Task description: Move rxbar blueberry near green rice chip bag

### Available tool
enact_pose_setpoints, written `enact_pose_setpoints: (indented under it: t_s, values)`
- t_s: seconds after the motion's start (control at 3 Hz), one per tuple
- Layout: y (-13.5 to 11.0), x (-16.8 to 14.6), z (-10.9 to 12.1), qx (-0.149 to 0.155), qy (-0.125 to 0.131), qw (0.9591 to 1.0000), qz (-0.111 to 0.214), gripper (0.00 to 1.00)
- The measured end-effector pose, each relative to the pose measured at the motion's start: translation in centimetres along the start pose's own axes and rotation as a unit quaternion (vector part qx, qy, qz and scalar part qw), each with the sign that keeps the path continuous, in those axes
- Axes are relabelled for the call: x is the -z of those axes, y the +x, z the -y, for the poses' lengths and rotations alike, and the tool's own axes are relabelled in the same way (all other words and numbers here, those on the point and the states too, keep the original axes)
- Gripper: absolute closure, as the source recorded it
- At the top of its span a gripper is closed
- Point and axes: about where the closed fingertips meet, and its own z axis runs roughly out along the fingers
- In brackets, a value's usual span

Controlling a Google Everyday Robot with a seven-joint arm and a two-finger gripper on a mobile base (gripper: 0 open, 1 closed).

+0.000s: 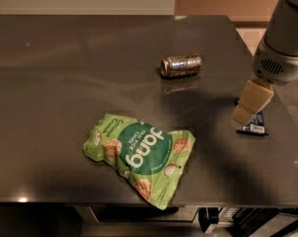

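The green rice chip bag [139,154] lies flat on the dark table, front and centre, with its "dang" print upside down. The rxbar blueberry [255,126] is a small dark-blue wrapper near the table's right edge, with its white-printed end toward me. My gripper [241,116] hangs from the grey arm at the upper right. It sits right over the bar's left part and hides most of it. Whether it touches the bar I cannot tell. The bar is well to the right of the bag.
A brownish metallic drink can [181,65] lies on its side behind the bag, mid-table. The dark table [60,83] ends just right of the bar and along the front. The grey arm housing [282,48] looms over the right edge.
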Motion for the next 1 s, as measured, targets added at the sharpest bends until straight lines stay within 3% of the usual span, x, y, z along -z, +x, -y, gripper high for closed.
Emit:
enact_pose_setpoints:
  t_s: [0.33, 0.67, 1.0]
  values:
    - [0.8, -1.5, 1.7, -0.089, -0.017, 0.9958, -0.015, 0.00]
    - [1.8, -2.6, 3.2, -0.159, -0.028, 0.9868, -0.016, 0.00]
    - [2.4, -4.3, 4.0, -0.204, -0.039, 0.9778, -0.025, 0.00]
